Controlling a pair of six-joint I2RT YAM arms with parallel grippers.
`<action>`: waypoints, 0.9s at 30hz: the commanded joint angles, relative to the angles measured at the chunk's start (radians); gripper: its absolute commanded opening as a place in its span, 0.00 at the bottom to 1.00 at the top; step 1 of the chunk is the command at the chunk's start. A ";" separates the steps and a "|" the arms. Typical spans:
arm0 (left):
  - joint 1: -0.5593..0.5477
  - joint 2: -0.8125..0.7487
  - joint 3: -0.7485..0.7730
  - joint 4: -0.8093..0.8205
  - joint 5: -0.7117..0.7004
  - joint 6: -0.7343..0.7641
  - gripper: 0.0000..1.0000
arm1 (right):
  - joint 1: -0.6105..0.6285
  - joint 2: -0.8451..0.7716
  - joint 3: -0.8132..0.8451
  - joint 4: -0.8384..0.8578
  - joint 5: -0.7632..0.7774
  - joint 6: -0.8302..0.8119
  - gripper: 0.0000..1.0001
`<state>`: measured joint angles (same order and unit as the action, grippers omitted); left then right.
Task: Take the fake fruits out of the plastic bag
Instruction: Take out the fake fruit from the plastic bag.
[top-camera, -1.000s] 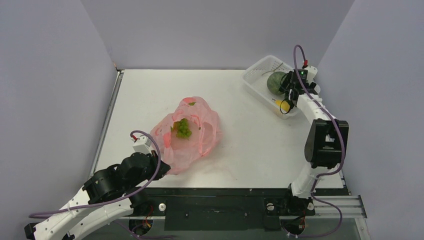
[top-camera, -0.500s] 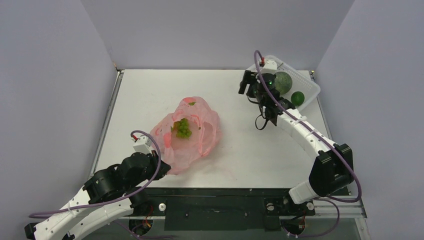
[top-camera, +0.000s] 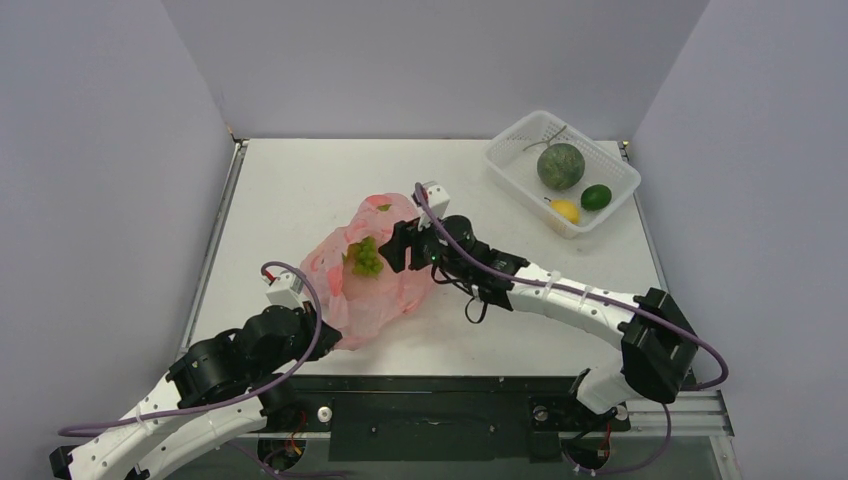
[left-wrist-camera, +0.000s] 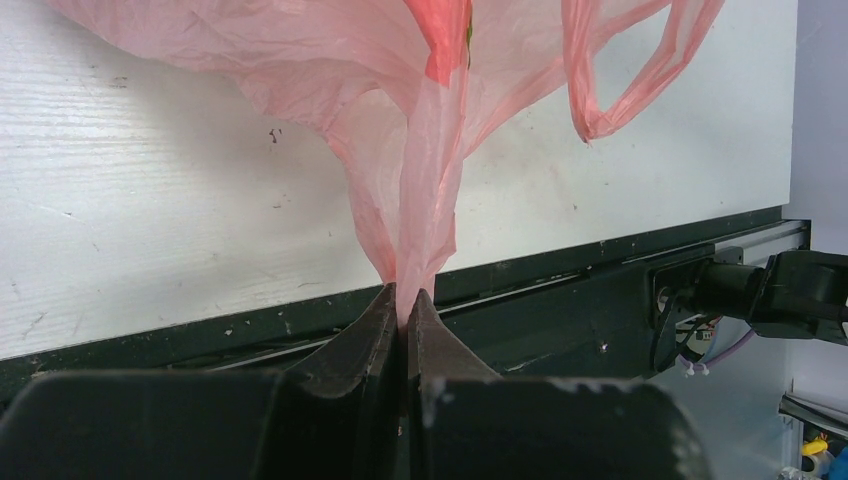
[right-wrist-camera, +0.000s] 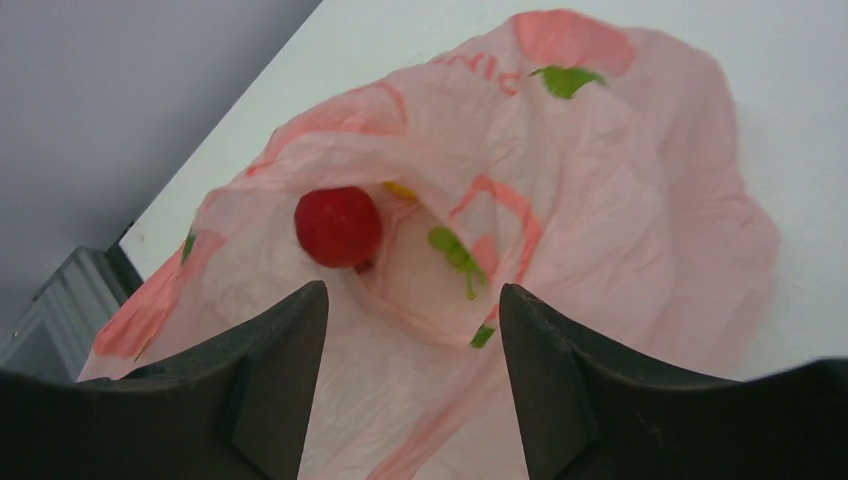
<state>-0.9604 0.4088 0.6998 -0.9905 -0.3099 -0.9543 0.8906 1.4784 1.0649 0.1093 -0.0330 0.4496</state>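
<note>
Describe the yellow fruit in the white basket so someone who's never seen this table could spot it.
At the far right corner of the white table sits a white perforated basket. The lemon lies at its near edge, beside a dark green oval and in front of a bigger grey-green melon. It is the only yellow piece there.

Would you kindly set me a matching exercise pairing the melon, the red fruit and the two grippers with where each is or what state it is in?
Things:
1. melon
2. red fruit
3. left gripper
4. right gripper

Places or states:
A. open, facing the mouth of the bag
B. in the basket
C. shut on a fold of the bag
D. inside the bag

Pairs: 1-B, 2-D, 3-C, 4-A
</note>
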 joint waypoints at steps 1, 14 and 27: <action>-0.001 0.000 -0.001 0.044 -0.010 0.000 0.00 | 0.107 -0.058 -0.082 0.195 -0.024 -0.028 0.59; -0.001 0.008 -0.001 0.058 -0.004 0.004 0.00 | 0.154 0.264 -0.013 0.273 0.134 -0.056 0.34; -0.001 0.009 0.007 0.043 0.002 0.003 0.00 | 0.155 0.495 0.127 0.363 0.378 -0.083 0.53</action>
<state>-0.9604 0.4137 0.6960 -0.9833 -0.3096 -0.9543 1.0424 1.9450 1.1297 0.3790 0.2436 0.3748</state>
